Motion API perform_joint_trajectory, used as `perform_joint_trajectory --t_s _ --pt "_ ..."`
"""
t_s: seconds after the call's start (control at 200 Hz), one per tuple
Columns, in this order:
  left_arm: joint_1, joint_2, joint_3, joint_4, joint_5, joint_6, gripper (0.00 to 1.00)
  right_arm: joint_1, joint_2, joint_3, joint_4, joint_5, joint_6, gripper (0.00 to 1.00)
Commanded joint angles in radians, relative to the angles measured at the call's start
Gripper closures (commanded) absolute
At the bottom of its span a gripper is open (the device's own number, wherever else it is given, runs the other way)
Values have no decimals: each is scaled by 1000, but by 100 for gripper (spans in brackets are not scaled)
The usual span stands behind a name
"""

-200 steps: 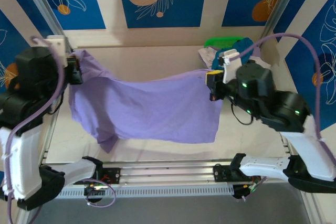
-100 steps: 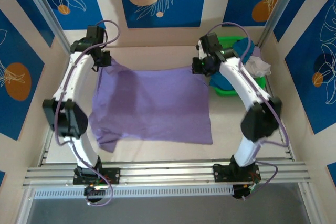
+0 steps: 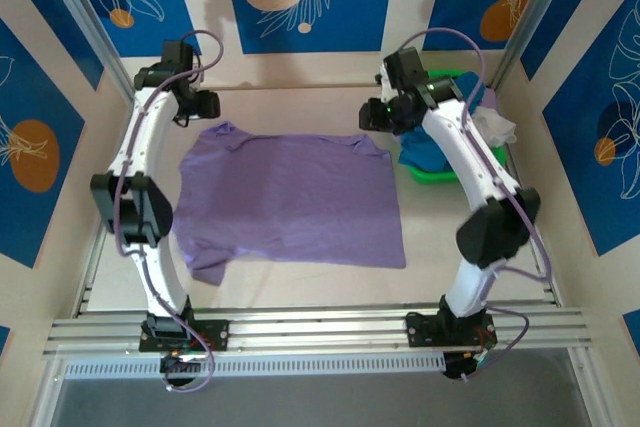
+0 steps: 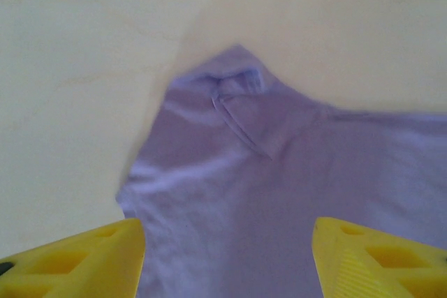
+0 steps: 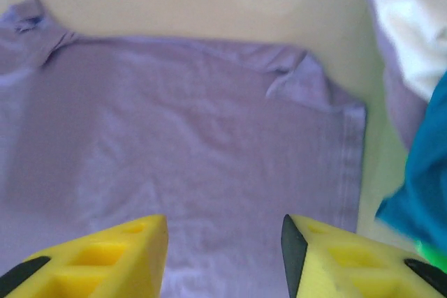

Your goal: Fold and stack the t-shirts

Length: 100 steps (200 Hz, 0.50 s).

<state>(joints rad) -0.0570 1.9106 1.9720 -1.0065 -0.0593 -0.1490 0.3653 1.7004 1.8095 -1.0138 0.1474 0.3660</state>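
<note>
A lavender-purple t-shirt (image 3: 290, 202) lies spread flat on the table, plain side up, one sleeve sticking out at the near left. Its far left corner (image 4: 237, 75) and far right corner (image 5: 300, 75) rest on the tabletop. My left gripper (image 3: 205, 105) hovers over the far left corner, open, nothing between its yellow fingers (image 4: 77, 259). Over the far right corner my right gripper (image 3: 372, 117) is open too, its fingers (image 5: 356, 259) apart above the cloth. A teal-blue t-shirt (image 3: 425, 152) and a white one (image 3: 490, 127) sit bunched in the basket at the right.
The green basket (image 3: 432, 177) stands at the far right, just beside the purple shirt's right edge. In the right wrist view the teal cloth (image 5: 419, 193) and white cloth (image 5: 405, 26) hang at the right. Bare tabletop (image 3: 300, 282) runs along the near side.
Both grippers have opened and let go of the purple shirt. The shirt, stretched between them before, has dropped and now lies flat. Both arms sit lower.
</note>
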Motion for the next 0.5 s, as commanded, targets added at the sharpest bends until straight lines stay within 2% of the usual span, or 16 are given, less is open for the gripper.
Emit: perform_joint_trajectory --t_s 0.0,0.15,0.25,0.39,0.495 --pt "13 -162 -172 -48 122 -56 35 38 -116 -167 -1 -38 106 51" --pt "13 -360 -491 -14 200 -106 35 98 -291 -425 43 -61 220 51" --pt "14 -480 -674 18 190 -121 34 132 -400 -569 47 -44 278 51" --pt "33 -568 -824 29 189 -120 32 141 -535 -771 87 -40 346 51" --pt "55 -585 -894 43 206 -137 32 132 -580 -875 133 -65 374 51"
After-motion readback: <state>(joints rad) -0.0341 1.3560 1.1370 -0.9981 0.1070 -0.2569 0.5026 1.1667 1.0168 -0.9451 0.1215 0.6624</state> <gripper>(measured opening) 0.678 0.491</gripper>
